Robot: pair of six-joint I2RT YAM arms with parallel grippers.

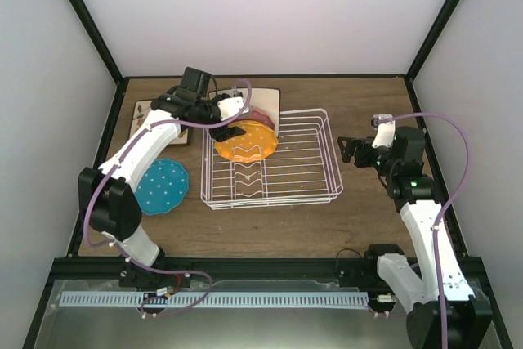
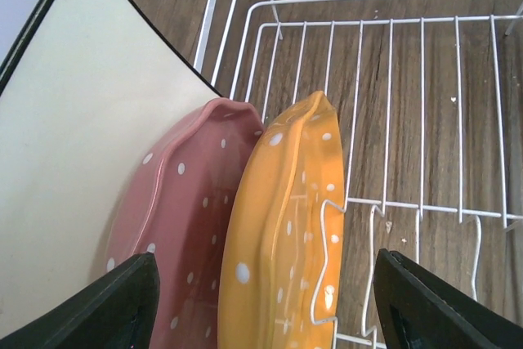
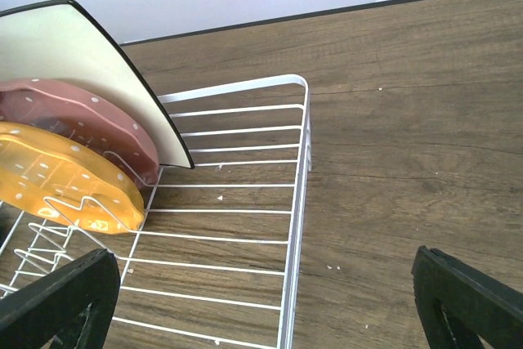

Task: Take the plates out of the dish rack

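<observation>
You're looking at glazed ceramic — the orange plate [image 2: 286, 234] and pink plate [image 2: 188, 202] shine glossy and smooth, while the cream square plate [image 2: 82, 145] looks duller, near satin. The dish rack [image 3: 298, 226] is smooth white-coated wire, and the table [image 3: 409, 120] under it is matt, grained wood.

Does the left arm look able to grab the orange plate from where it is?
Probably yes: the left hand hangs open right over the orange plate. But the pink plate leans close beside it, also between the fingers, so both might get pinched.
</observation>
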